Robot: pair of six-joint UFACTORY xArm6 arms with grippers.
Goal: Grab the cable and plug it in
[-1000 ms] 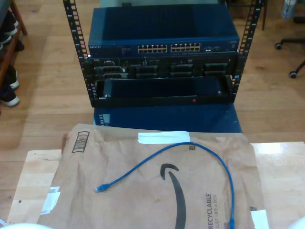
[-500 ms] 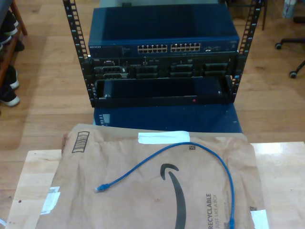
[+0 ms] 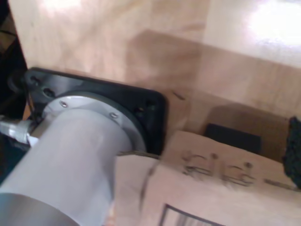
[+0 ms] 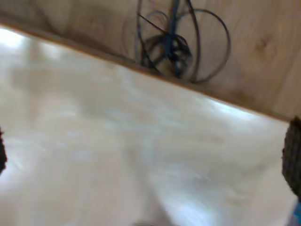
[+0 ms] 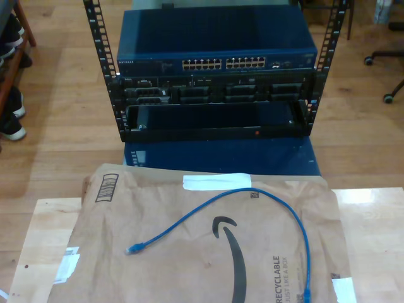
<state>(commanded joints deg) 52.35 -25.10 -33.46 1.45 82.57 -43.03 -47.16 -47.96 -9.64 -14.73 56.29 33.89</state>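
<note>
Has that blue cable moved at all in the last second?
No. The cable lies in the same arc on the brown paper, its near plug the same way from the white label as before.

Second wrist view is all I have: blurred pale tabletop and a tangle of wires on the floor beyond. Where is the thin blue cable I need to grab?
Observer: In the exterior view, the thin bright-blue Ethernet cable lies in an arch on a flattened brown cardboard package on the table.
Operator: Where are its ends?
Observer: One clear plug lies toward the exterior view's left, the other plug by the bottom edge toward its right.
Operator: And the socket?
Observer: A dark-blue network switch with a row of ports sits in the black rack beyond the table.
</note>
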